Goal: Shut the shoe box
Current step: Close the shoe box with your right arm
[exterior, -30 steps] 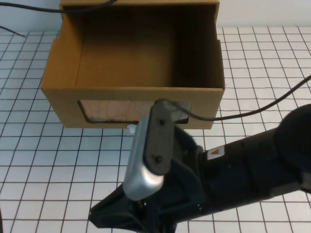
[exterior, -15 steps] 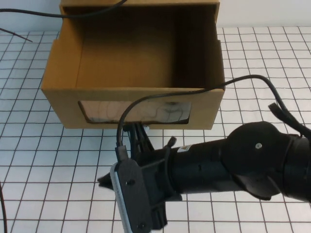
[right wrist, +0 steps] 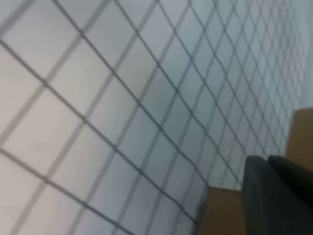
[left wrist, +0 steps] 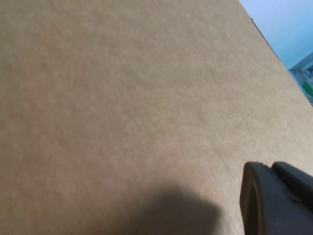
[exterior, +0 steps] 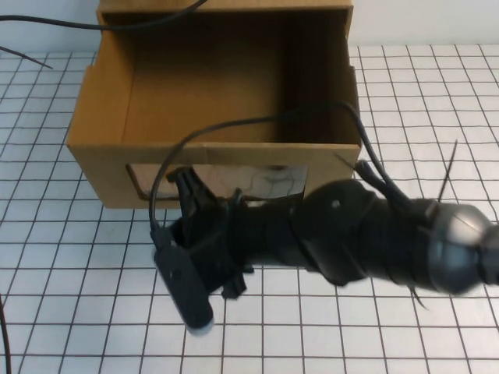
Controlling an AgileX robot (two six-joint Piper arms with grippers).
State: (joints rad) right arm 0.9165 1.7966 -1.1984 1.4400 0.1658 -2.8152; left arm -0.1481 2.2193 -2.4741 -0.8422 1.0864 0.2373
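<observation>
The shoe box (exterior: 101, 167) is a brown cardboard drawer pulled out toward me, its top open and its inside bare. The clear window (exterior: 269, 181) in its front partly shows; the white pull tab is hidden behind my right arm. That arm lies across the front of the box, and my right gripper (exterior: 187, 185) is shut, its tips against the front wall at the window's left end. In the right wrist view the right gripper (right wrist: 270, 164) sits by brown cardboard (right wrist: 220, 210). My left gripper (left wrist: 270, 169) is shut, close to a plain cardboard face (left wrist: 122, 98), and is out of the high view.
The box stands on a white table with a black grid (exterior: 62, 257). A black cable (exterior: 257, 121) loops from my right arm over the box's front edge. Another cable (exterior: 140, 23) runs along the box's back rim.
My right arm swung down and forward from the near table to the box front, its wrist turning over. The white tab, seen a second ago, is now covered. The box has not visibly moved.
</observation>
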